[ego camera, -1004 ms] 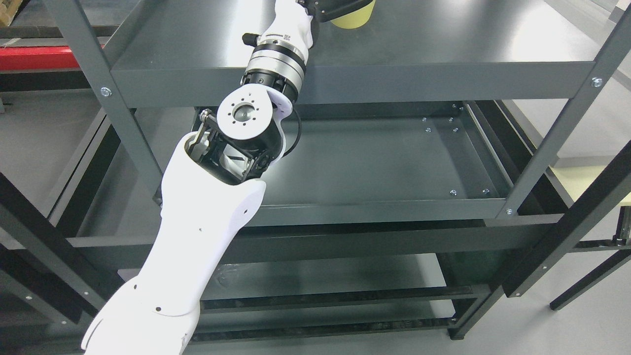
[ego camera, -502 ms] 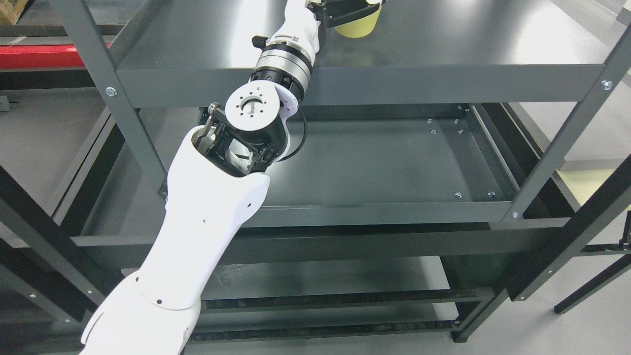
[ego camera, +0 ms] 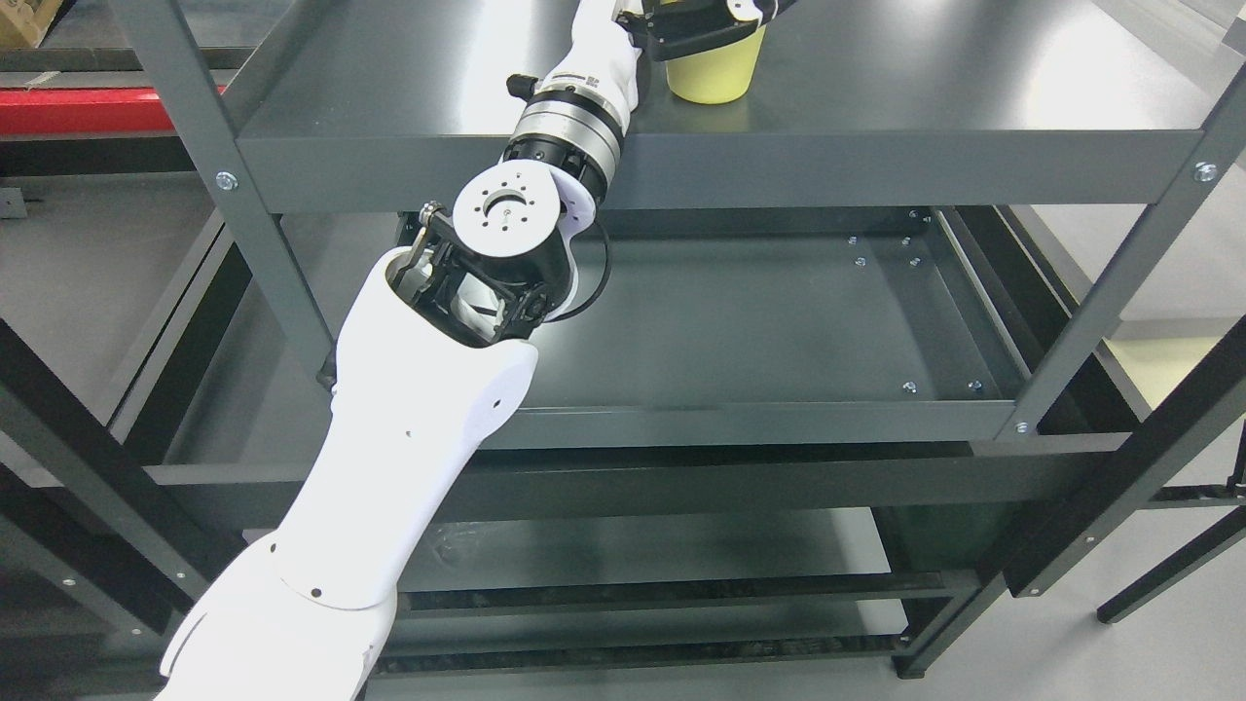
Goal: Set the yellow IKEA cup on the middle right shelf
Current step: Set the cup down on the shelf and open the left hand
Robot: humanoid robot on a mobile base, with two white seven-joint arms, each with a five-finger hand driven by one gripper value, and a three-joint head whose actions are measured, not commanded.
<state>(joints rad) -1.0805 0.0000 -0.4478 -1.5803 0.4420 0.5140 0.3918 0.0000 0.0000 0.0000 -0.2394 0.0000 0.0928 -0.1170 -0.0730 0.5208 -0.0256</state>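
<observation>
1. The grey metal shelf unit [ego camera: 681, 161] fills most of the head view. It has slanted posts with bolts, an upper shelf, a second shelf under it with a raised rim, and lower levels near the floor.
2. The upper shelf [ego camera: 925, 88] is a flat dark plate. It carries the cup near the top edge of the picture, a little right of the middle.
3. The second shelf [ego camera: 779, 331] shows only small bolt heads near its right and front sides.
4. The left arm [ego camera: 389, 467] comes in from the lower left. It is white, with an open black elbow joint, a round silver disc and a ribbed silver wrist ring. It reaches up and over the front lip of the upper shelf.
5. On the white wrist cover there is a small dark label [ego camera: 590, 76]; the print is too small to read.
6. The left hand [ego camera: 696, 24] is black and is cut off by the top edge. It lies over the top of the cup; I cannot tell if its fingers grip or are loose.
7. The yellow cup [ego camera: 714, 73] stands upright on the upper shelf. No brand mark is visible on its side.
</observation>
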